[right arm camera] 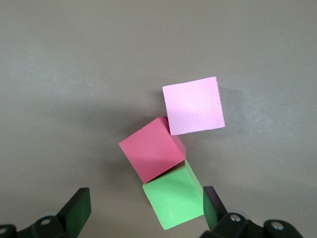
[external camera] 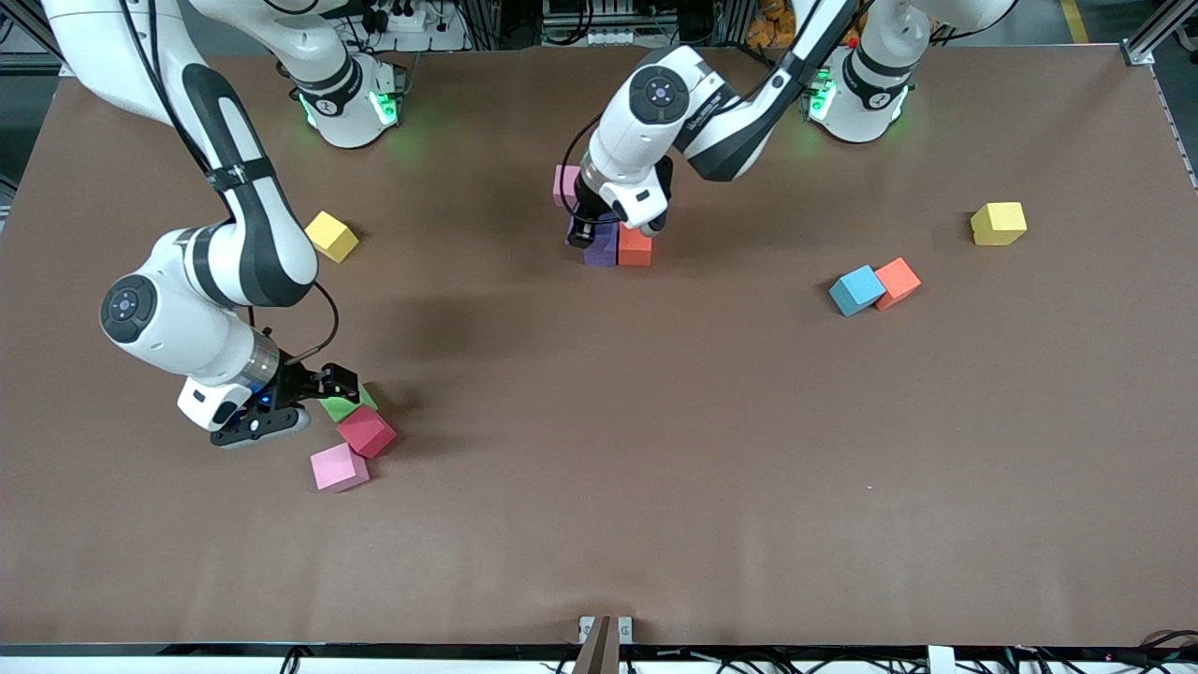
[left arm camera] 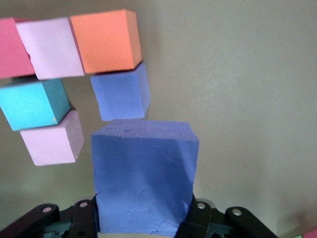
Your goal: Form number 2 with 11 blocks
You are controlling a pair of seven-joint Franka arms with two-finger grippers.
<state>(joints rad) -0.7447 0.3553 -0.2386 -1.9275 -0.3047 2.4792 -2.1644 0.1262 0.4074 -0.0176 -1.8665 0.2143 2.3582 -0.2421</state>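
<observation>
**Left arm lowers a purple cube into a half-built figure 2**

Brown matting covers a wide table [external camera: 599, 487], with two white robot arms based along its upper edge in the front view.

Near the middle of the table, close to the bases, sits the partly built number 2 [external camera: 608, 234]. The left wrist view shows six cubes laid so far: a red one [left arm camera: 12, 49], a pale pink one [left arm camera: 52, 48] and an orange one [left arm camera: 106, 40] in a row, a purple one [left arm camera: 121, 91] touching the orange, a light blue one [left arm camera: 33, 103], and another pale pink one [left arm camera: 52, 140] beside it.

The left gripper [left arm camera: 143, 218] hangs over this cluster with its jaws clamped on a second purple cube [left arm camera: 143, 176]. To place it well, it should probably come down square to its neighbours, edges flush with the laid purple cube, without nudging the blue and pink ones out of line, and be released only once it rests flat.

The right gripper [right arm camera: 143, 210] moves high over a loose trio toward the right arm's end of the table: a green cube [right arm camera: 174, 201], a red cube [right arm camera: 152, 148] touching it, and a pink cube [right arm camera: 194, 105]. Its jaws stand wide apart, holding nothing.

Toward the left arm's end lie a light blue cube [external camera: 856, 289] and an orange cube [external camera: 898, 282], touching. Two yellow cubes [external camera: 331, 235] [external camera: 998, 223] lie well apart.
</observation>
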